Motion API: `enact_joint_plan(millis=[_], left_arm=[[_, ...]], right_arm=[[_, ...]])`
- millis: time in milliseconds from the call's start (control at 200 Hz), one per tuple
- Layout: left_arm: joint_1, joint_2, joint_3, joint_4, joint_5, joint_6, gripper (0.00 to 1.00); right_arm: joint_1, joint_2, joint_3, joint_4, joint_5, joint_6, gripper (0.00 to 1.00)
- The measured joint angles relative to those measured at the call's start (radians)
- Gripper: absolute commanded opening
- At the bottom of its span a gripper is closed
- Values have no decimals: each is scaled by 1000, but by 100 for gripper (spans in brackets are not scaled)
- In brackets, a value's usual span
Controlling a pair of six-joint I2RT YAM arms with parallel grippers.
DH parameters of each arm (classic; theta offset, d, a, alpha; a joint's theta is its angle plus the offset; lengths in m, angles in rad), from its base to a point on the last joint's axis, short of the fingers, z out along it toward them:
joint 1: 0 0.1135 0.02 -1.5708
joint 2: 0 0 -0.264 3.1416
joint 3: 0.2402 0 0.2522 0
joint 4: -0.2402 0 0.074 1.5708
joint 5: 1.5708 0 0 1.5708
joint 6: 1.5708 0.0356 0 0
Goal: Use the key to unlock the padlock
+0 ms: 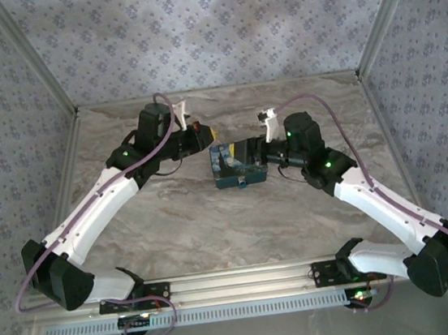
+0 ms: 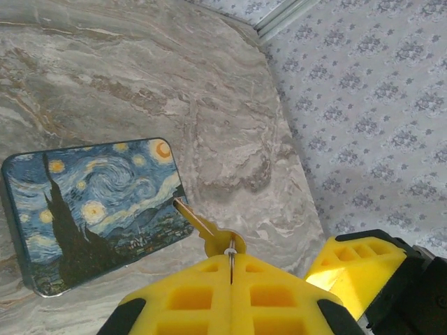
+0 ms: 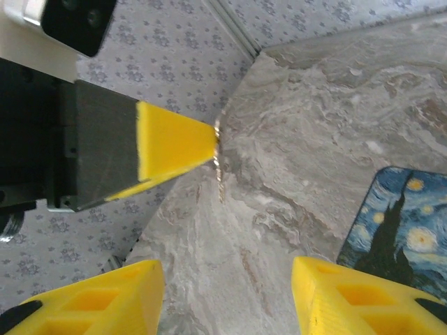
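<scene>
Between the shut yellow fingers [image 2: 188, 296] of my left claw [image 2: 230, 269] sits the brass key [image 2: 202, 227], gripped by its head, blade pointing toward the edge of the painted tin [image 2: 91, 209] lying flat on the marble table [image 2: 174, 70]. My right claw [image 3: 227, 293] hangs half open near the tin, its 2 fingers well apart, holding nothing.

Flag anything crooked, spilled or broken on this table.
The key sits askew in the left claw: pinched by its head, its blade slants sideways toward the painted tin rather than straight ahead. The right claw is open. Nothing looks spilled or broken.
</scene>
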Motion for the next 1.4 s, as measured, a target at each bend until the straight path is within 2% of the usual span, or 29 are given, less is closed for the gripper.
enact_joint_plan(millis=[240, 565, 1034, 1399], left_arm=[[-26, -2, 0, 35, 32, -11, 0], [-39, -65, -46, 105, 109, 34, 0], [-39, -66, -48, 138, 143, 42, 0], [-43, -66, -52, 142, 144, 42, 0]], right_arm=[[-4, 48, 6, 70, -6, 21, 47], [-69, 51, 25, 116, -72, 131, 43], [-57, 51, 26, 182, -179, 169, 37], [-55, 51, 26, 193, -206, 177, 19]])
